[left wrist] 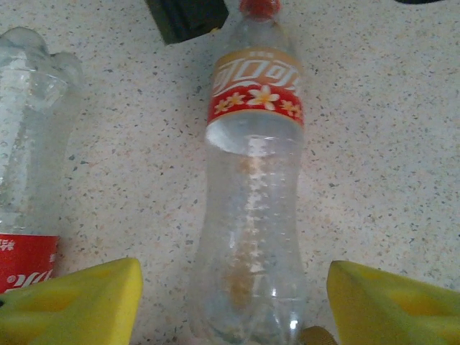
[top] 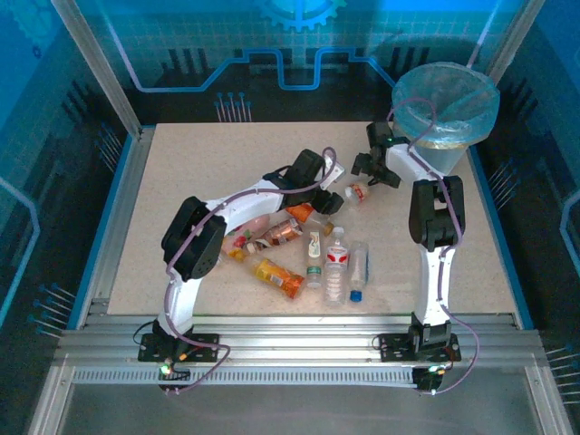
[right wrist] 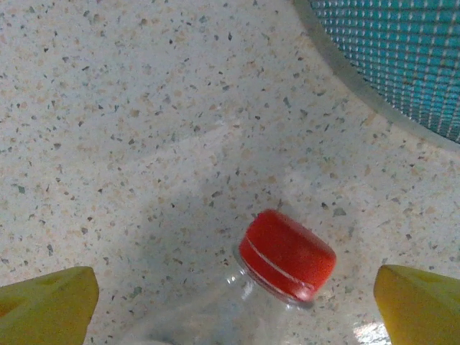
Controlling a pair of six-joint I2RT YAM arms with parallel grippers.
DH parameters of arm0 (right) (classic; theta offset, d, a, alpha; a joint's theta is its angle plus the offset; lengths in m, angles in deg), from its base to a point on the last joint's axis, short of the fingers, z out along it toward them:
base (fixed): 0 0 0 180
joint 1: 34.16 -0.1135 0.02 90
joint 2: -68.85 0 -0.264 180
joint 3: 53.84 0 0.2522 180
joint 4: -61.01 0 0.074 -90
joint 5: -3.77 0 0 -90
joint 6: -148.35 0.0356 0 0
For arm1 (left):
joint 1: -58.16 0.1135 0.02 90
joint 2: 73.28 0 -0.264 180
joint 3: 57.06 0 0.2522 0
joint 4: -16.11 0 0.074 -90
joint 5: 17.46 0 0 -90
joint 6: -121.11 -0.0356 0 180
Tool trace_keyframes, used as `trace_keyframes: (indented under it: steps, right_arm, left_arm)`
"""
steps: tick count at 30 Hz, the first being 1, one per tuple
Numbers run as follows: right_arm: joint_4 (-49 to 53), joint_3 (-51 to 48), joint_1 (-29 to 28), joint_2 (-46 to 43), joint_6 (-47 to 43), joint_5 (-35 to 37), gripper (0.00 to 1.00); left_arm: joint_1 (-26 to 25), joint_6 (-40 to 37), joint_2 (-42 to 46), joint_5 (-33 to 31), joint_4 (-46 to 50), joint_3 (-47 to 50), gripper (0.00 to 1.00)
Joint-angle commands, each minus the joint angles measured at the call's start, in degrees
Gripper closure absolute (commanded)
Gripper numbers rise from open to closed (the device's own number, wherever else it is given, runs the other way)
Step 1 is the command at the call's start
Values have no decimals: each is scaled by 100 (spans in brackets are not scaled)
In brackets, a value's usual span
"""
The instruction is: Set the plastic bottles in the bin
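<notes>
Bin point(top: 444, 104) with blue bag point(top: 433, 136) liner stands at the far right corner of the worktop point(top: 181, 163); contents not discernible. Bottles point(top: 337, 263) lie clustered mid-worktop, outside the bin. Left claw point(left wrist: 237, 309) is part open and straddles a clear red-label bottle point(left wrist: 251, 215) lying flat, with gaps both sides and no grip. Right claw point(right wrist: 237, 287) is wide open, holding nothing, with a bottle's red cap point(right wrist: 287, 255) between its fingers and the bin wall near.

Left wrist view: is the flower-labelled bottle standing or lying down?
Lying down: the bottle rests lengthwise, flat on the speckled table.
</notes>
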Motion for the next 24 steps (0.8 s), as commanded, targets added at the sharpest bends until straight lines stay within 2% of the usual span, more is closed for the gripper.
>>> trace_keyframes:
  steps: [1, 5, 8, 11, 19, 24]
  right_arm:
    - [136, -21, -35, 97, 148, -77, 5]
    - [-104, -54, -58, 97, 115, -386, 23]
    - [-254, -74, -55, 104, 162, -528, 31]
    - [-281, -16, -49, 166, 230, -635, 32]
    - [-232, 146, 37, 318, 375, -591, 27]
    - [-170, 410, 67, 503, 355, -609, 32]
  left_arm:
    - [-77, 69, -248, 337, 72, -177, 30]
    - [-77, 70, -361, 303, 109, -186, 30]
    - [-77, 18, -481, 285, 127, -212, 30]
    - [-78, -57, -625, 225, 138, -254, 33]
    - [-74, -425, -848, -77, 317, -352, 42]
    - [-75, -509, -874, -162, 377, -362, 46]
